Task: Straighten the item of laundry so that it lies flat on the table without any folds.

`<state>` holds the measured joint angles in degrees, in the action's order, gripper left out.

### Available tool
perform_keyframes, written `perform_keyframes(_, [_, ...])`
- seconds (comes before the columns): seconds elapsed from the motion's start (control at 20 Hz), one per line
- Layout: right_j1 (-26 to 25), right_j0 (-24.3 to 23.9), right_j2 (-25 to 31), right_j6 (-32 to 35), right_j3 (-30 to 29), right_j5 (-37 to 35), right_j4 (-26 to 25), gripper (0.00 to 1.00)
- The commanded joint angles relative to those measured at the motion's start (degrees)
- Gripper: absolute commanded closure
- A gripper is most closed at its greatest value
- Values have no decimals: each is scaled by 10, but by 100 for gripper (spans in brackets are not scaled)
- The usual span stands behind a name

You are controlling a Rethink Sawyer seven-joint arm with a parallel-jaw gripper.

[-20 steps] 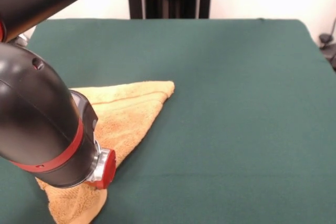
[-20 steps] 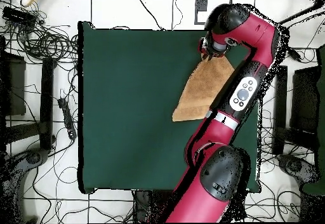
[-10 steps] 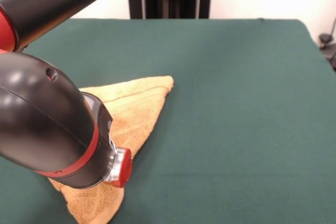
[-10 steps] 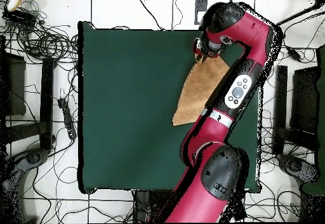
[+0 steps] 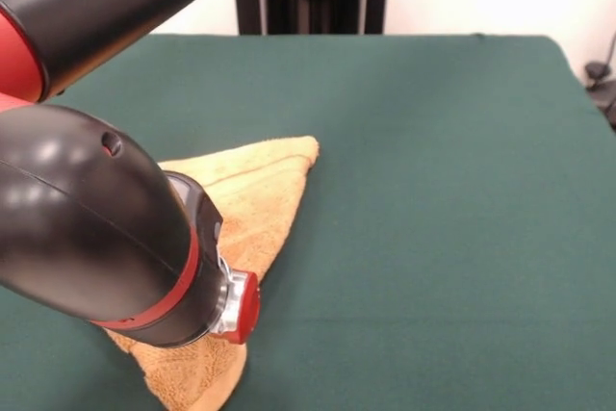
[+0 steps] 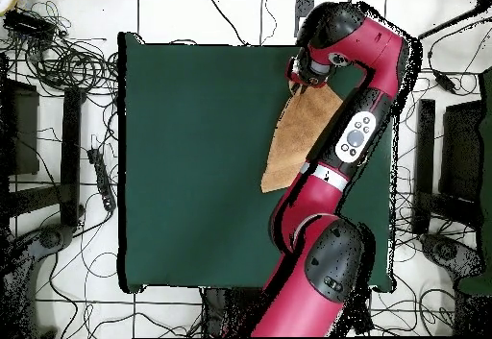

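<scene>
One green table [image 5: 433, 190] bears my folded towel [image 5: 255, 199]; overhead alone shows floor cables [image 6: 67, 57]; my gripper is closed.

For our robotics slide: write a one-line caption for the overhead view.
Sawyer arm over a folded, triangular towel on the green table.

A golden-orange towel [image 6: 300, 135] lies on the dark green desk [image 6: 192, 162], folded into a long triangle with its point toward the robot's base. The red arm [image 6: 370, 95] reaches from the base along the desk's right side and bends over the towel's wide end, its black wrist covering that end. The tool itself can be made out. Cables [image 6: 67, 66] sprawl on the floor beside the desk.
</scene>
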<state>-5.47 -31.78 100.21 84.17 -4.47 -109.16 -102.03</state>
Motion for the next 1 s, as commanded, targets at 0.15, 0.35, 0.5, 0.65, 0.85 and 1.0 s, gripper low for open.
perform_keyframes(0.15, [-37, 21, 37, -15, -38, -64, -50, 100])
perform_keyframes(0.35, [-29, 19, 30, -28, -43, -67, -52, 100])
perform_keyframes(0.5, [-28, 15, 16, -21, -49, -60, -29, 100])
perform_keyframes(0.65, [-27, 10, -35, -2, -75, -34, 35, 100])
perform_keyframes(0.85, [-21, -15, -128, 47, -155, -20, 149, 100])
perform_keyframes(1.0, [-8, -41, -188, 80, -228, -9, 221, 100])
